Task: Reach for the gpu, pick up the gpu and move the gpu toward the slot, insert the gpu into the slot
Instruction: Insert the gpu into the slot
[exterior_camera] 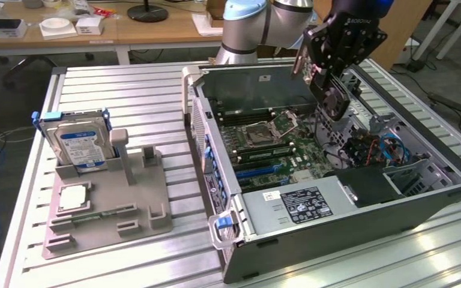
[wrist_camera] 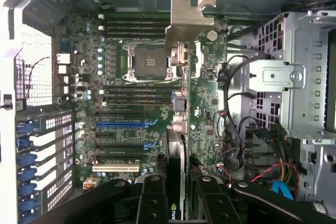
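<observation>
Here, the power supply label (exterior_camera: 306, 204) is unreadably small. At the exterior view's upper right the tool (exterior_camera: 326, 79) points down, clamped on the gpu (exterior_camera: 331, 101), above the motherboard (exterior_camera: 272, 144) in the open case (exterior_camera: 359, 231).

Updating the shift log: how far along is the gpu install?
Done: reach and pickup; the gpu is lifted. In hand: the gripper is shut on it, holding it above the motherboard inside the open case. Left: insertion; the card sits in no slot yet, its bracket clear of the board.
</observation>
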You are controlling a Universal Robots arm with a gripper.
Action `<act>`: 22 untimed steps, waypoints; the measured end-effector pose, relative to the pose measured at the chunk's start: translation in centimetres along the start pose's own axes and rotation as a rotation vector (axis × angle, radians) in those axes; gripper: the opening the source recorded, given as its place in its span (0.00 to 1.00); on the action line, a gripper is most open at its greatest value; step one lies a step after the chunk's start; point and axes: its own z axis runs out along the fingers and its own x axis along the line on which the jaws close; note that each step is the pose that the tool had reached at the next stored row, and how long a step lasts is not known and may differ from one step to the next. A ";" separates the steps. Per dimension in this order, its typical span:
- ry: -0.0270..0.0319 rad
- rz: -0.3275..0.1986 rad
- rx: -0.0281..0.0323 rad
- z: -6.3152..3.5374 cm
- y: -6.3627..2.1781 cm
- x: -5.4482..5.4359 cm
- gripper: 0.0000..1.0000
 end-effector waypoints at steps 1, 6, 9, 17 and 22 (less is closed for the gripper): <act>0.0004 -0.013 -0.0003 0.00 0.00 0.0 0.26; 0.0028 -0.090 -0.0017 0.00 0.00 0.0 0.26; 0.0044 -0.138 -0.0026 -0.01 0.00 0.0 0.26; 0.0084 -0.263 -0.0052 -0.01 0.00 0.0 0.26; 0.0107 -0.335 -0.0066 0.00 0.00 0.0 0.26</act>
